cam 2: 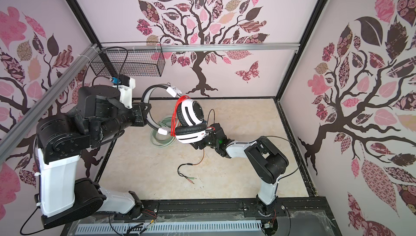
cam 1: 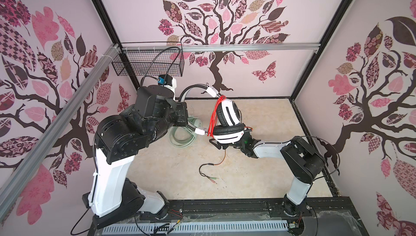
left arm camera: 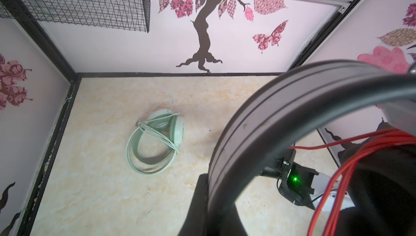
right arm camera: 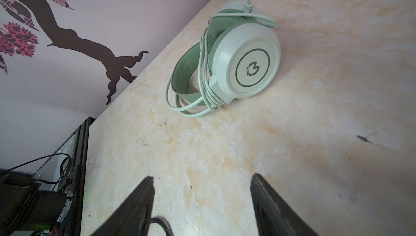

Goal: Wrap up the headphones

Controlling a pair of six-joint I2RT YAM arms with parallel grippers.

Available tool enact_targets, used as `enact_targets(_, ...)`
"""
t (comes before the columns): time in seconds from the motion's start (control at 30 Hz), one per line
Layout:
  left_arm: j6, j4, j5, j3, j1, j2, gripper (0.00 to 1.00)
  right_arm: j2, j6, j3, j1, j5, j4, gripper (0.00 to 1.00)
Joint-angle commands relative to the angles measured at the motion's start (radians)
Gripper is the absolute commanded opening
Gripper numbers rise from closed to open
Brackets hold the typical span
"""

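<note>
Tree-patterned walls (cam 1: 139, 9) enclose a marbled tabletop (cam 1: 270, 167). The mint-green headset (left arm camera: 155, 142) lies at 10 o'clock of table centre, pale green cable (right arm camera: 203, 65) looped round it: judged complete. The white-and-black headset (cam 1: 228, 113) hangs above centre, its band clamped in the left gripper (cam 2: 144, 116). Its orange-red cable (cam 1: 213, 115) makes several turns beside the cups; the plug end (cam 1: 213, 179) trails on the table at 6 o'clock, not yet wound. The right gripper (right arm camera: 202, 177) stands open and empty beneath the lower cup.

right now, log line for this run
left tool: shut on white-and-black headphones band | right tool: open | red cable: partly wound, tail on table | mint-green headphones: wrapped, on table
</note>
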Motion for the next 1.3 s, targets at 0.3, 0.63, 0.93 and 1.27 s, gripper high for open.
enact_targets(0.3, -0.013, 0.217, -0.199, 0.079, 0.007, -0.021, 0.0, 0.042, 0.198, -0.182, -0.004, -0.077, 0.277, 0.59)
enact_targets(0.63, 0.032, 0.363, -0.325, -0.033, 0.012, -0.021, 0.0, -0.009, 0.288, -0.218, 0.037, -0.141, 0.198, 0.0)
enact_targets(0.93, -0.013, 0.505, -0.281, -0.115, 0.275, 0.096, 0.0, -0.25, 0.04, -0.093, 0.329, 0.068, -0.538, 0.0)
enact_targets(1.27, -0.117, 0.573, -0.245, -0.251, 0.364, 0.155, 0.0, -0.429, -0.049, 0.096, 0.441, 0.187, -0.962, 0.0)
